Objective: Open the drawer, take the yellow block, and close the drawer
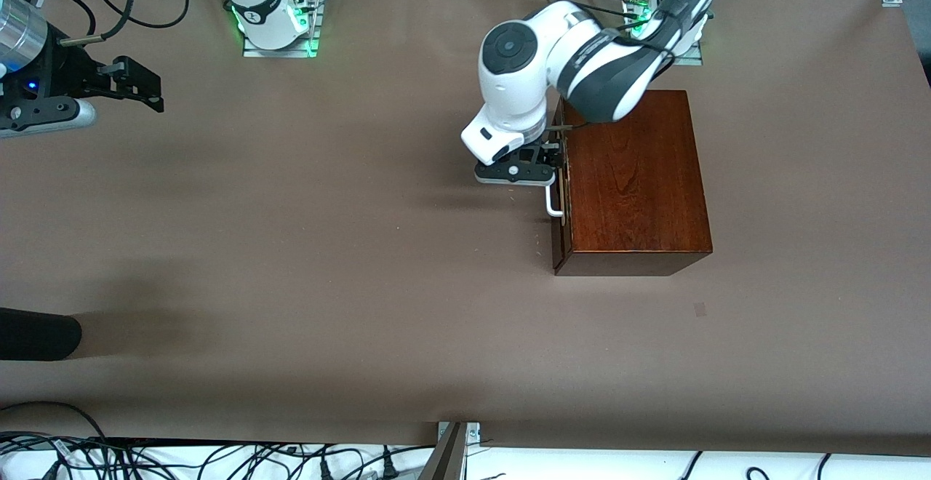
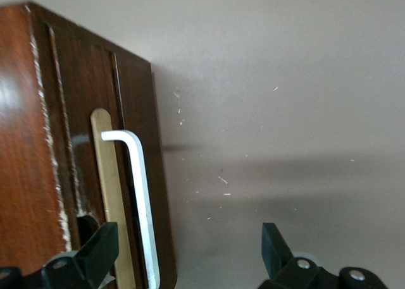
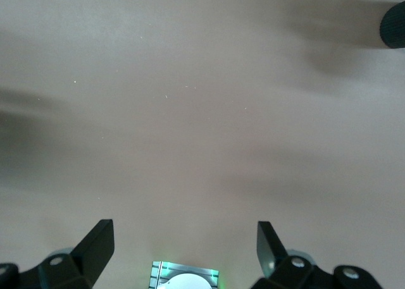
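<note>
Right tool (image 1: 156, 87) hangs in the air over the bare brown worktop (image 1: 327, 262) at the right arm's end, well apart from the box; the right arm waits. Its fingers (image 3: 95, 245) stand wide apart with nothing between them, and the right wrist view shows only worktop beneath, with the green-lit arm base plate at the frame edge. A dark rounded object (image 1: 36, 334) pokes in at the edge of the front view, nearer the camera, at that same end of the worktop; what it is cannot be told. Toward the middle, the left arm reaches down from its base so that the left tool (image 1: 542, 167) sits just in front of the drawer (image 1: 561, 196) face, at the end of the handle farther from the camera. Left wrist view: its fingers (image 2: 95, 248) are apart, one dark finger against the drawer front beside the white loop handle (image 2: 140, 194), the other out over the worktop; the handle lies between them, not clamped. Whether the finger actually touches the wood cannot be told. The drawer is shut, its dark front flush with the dark reddish-brown wooden box (image 1: 633, 174); a pale wood strip shows beneath the handle. The box sits toward the left arm's end of the worktop, its polished top bare. Drawer contents hidden; the yellow block is not visible in any view.
</note>
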Controlling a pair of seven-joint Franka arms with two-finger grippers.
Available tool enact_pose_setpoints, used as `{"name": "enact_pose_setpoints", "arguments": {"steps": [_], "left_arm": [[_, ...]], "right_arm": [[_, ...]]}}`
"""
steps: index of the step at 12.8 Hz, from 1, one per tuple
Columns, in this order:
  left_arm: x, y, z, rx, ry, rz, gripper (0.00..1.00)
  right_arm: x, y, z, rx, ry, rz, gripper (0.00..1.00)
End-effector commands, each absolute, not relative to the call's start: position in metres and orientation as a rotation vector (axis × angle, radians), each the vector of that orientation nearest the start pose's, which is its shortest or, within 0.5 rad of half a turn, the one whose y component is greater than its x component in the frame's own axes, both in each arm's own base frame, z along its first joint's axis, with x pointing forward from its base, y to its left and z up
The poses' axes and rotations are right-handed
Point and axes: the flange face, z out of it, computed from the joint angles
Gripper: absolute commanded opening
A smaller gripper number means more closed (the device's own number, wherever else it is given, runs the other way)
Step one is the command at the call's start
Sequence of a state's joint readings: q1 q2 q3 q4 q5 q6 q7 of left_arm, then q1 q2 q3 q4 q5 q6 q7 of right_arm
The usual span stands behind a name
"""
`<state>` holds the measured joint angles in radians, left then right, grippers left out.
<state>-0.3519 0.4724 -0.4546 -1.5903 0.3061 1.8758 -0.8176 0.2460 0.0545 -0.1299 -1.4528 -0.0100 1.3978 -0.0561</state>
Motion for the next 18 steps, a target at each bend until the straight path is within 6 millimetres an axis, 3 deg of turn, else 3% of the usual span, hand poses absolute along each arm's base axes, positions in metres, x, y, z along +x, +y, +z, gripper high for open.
{"name": "enact_pose_setpoints", "arguments": {"steps": [1,7,13,18], "left_arm": [[0.493,-0.422,0.346,-2.915,0.077,0.102,1.00],[0.490,-0.420,0.298,-2.842,0.128,0.130,1.00],[0.490,-0.435,0.270,-2.900,0.111,0.113,1.00],[0.483,-0.459,0.264,-2.946,0.070,0.084,1.00]], "right_arm": [[0.543,0.065,0.642,-3.160,-0.273,0.175,1.00],[0.541,0.063,0.644,-3.164,-0.275,0.185,1.00],[0.540,0.066,0.646,-3.164,-0.282,0.185,1.00],[0.542,0.065,0.644,-3.164,-0.282,0.185,1.00]]}}
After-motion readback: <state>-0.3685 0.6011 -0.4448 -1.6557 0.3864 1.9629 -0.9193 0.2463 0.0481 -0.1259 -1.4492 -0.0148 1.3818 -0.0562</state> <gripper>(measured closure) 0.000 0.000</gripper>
